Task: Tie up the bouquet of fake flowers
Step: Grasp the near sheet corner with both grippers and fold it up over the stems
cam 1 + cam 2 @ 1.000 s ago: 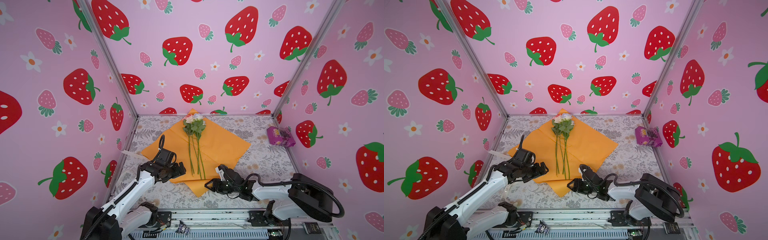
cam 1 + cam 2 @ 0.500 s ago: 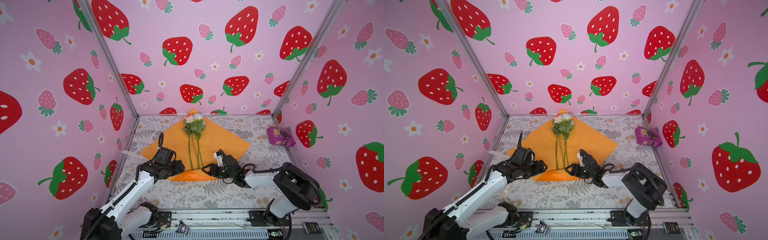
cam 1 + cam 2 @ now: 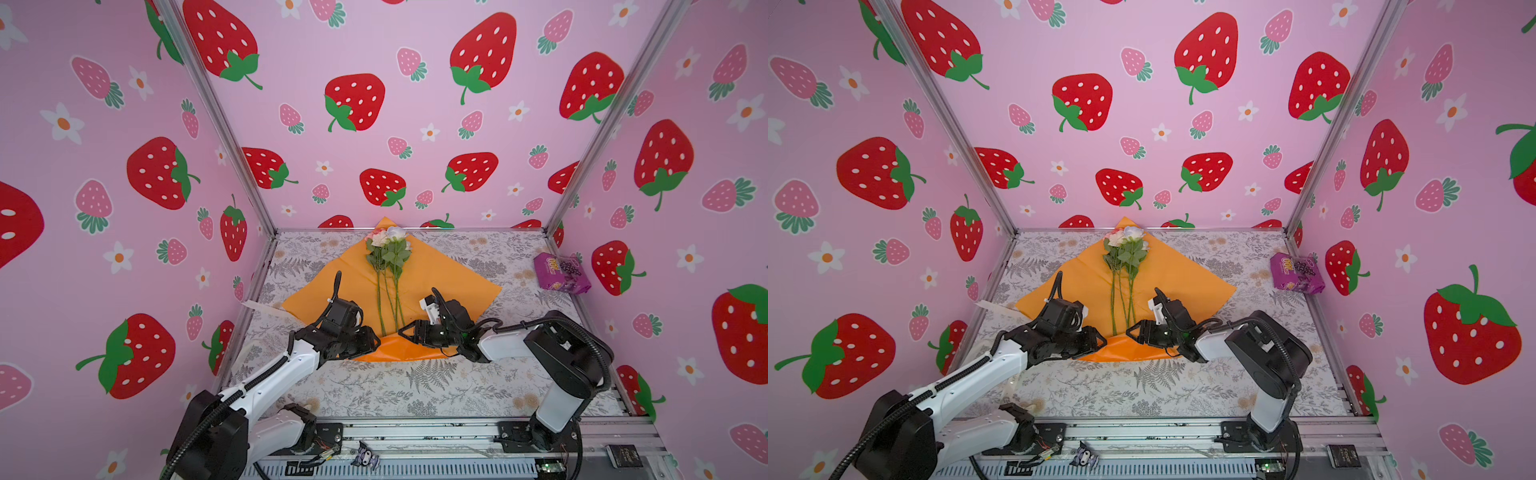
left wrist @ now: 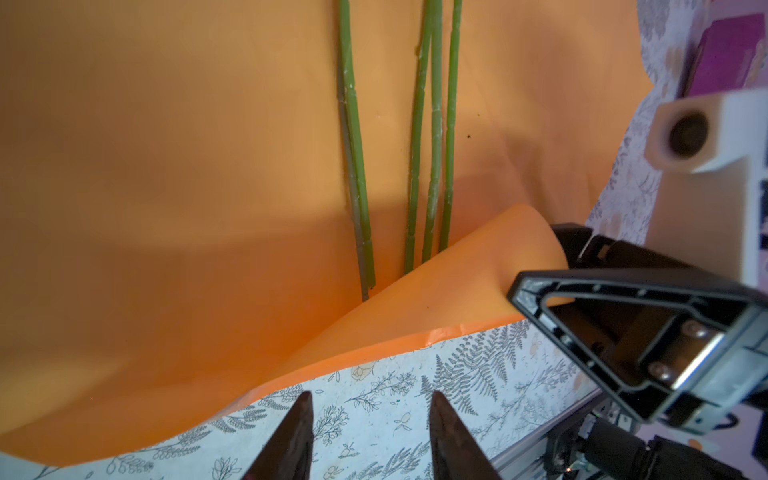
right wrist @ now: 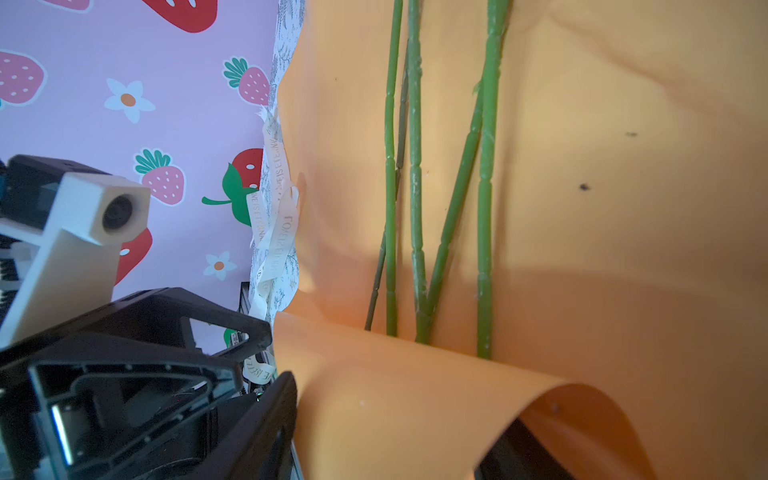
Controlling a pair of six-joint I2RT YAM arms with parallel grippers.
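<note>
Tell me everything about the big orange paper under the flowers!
The orange paper is a big, smooth, glossy-looking sheet lying like a diamond on the flowery table, its far corner against the back wall. The flowers lie along its middle. Its near corner is folded up in a soft curl over the stem ends. The right gripper touches that curl; the left gripper is beside the fold, fingers apart over the table.
</note>
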